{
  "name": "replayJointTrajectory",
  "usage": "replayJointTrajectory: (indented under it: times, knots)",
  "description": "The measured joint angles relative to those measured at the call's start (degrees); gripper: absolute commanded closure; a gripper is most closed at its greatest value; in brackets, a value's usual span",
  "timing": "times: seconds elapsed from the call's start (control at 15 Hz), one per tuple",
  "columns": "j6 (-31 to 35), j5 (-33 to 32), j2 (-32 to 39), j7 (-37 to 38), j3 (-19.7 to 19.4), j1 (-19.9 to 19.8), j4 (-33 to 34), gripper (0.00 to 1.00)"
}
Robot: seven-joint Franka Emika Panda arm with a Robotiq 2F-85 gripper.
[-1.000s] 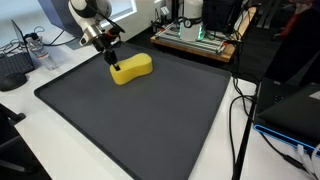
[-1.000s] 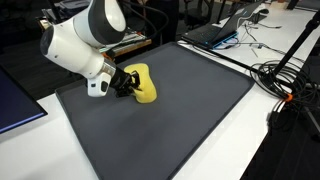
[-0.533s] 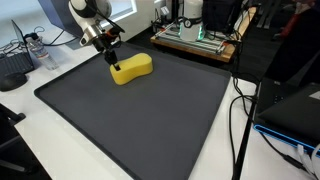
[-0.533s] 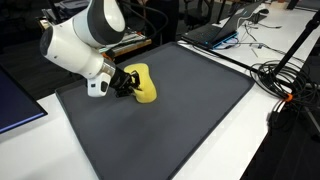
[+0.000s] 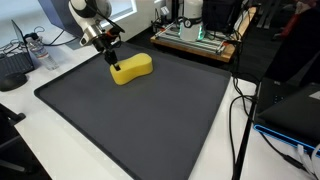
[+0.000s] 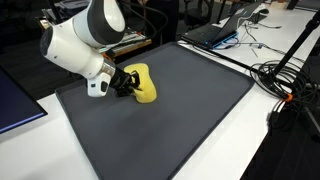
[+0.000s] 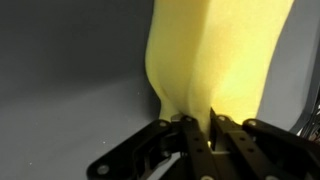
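Observation:
A yellow sponge (image 5: 132, 68) lies on the dark mat (image 5: 140, 115) near its far corner. My gripper (image 5: 113, 59) comes down on the sponge's end and is shut on it. In an exterior view the black fingers pinch the sponge (image 6: 143, 84) at its near edge, with the gripper (image 6: 129, 86) low over the mat (image 6: 170, 110). In the wrist view the sponge (image 7: 215, 50) fills the upper middle, and its lower edge is squeezed thin between the gripper's (image 7: 203, 128) two black fingers (image 7: 188, 140).
A wooden platform with metal rails (image 5: 192, 38) stands beyond the mat's far edge. Cables (image 5: 240, 110) hang along the mat's side, with more cables (image 6: 290, 80) and a laptop (image 6: 215, 30) on the white table. A blue-edged object (image 6: 18, 105) lies beside the mat.

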Motion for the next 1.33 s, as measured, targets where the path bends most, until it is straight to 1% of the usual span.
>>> replayJointTrajectory:
  times: [0.07, 0.13, 0.2, 0.27, 0.47, 0.8, 0.87, 1.07, 1.33]
  knots:
    - [0.0, 0.0, 0.0, 0.0, 0.0, 0.0, 0.0, 0.97]
    - [0.0, 0.0, 0.0, 0.0, 0.0, 0.0, 0.0, 0.64]
    - [0.0, 0.0, 0.0, 0.0, 0.0, 0.0, 0.0, 0.63]
    - [0.0, 0.1, 0.0, -0.1, 0.0, 0.0, 0.0, 0.57]
    - [0.0, 0.1, -0.1, -0.1, -0.1, 0.0, 0.1, 0.35]
    - [0.1, 0.1, -0.3, -0.1, -0.3, 0.0, 0.1, 0.02]
    - [0.1, 0.1, -0.4, -0.1, -0.4, 0.0, 0.1, 0.00]
    - [1.3, -0.1, -0.7, 0.2, -1.1, 0.2, 0.0, 0.00]
    - [5.4, -1.0, -2.5, 2.8, -3.0, 1.1, -1.0, 0.00]
